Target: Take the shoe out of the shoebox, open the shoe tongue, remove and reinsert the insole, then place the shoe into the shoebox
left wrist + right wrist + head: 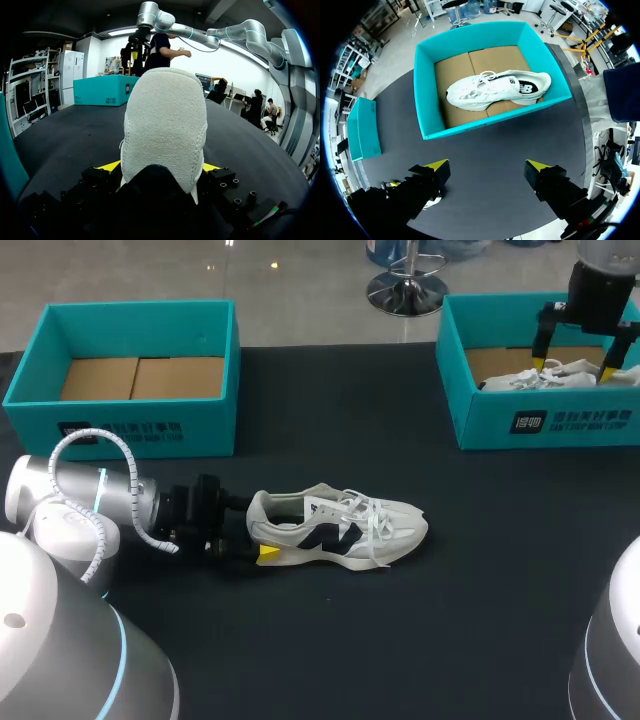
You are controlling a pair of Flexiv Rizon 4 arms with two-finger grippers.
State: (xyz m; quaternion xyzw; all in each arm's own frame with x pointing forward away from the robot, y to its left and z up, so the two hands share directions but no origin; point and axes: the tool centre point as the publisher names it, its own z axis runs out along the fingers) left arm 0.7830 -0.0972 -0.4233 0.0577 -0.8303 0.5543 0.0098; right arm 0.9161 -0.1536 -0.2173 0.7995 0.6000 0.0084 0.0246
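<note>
The shoe (340, 530), white with a navy side mark and loose laces, stands on the table (450, 590), well apart from the right box (540, 425). My left end effector (161, 167) clamps its heel. Only the right wrist view shows that box's second shoe (497, 90) whole, under my wide-open, empty right end effector (486, 165).

Head view: fixed, high behind the robot, angled down over the table (480, 640). The shoe (335, 528) is seen from above, at middling range.

Left wrist view: low, near tabletop level, hard against the shoe (165, 125) at its heel. It faces along the shoe toward the shoebox (102, 90) beyond the toe.

Right wrist view: high over that shoebox (495, 121), well apart from the shoe, facing straight down.

Shared: this shoebox (560, 425) shows in all three views.
</note>
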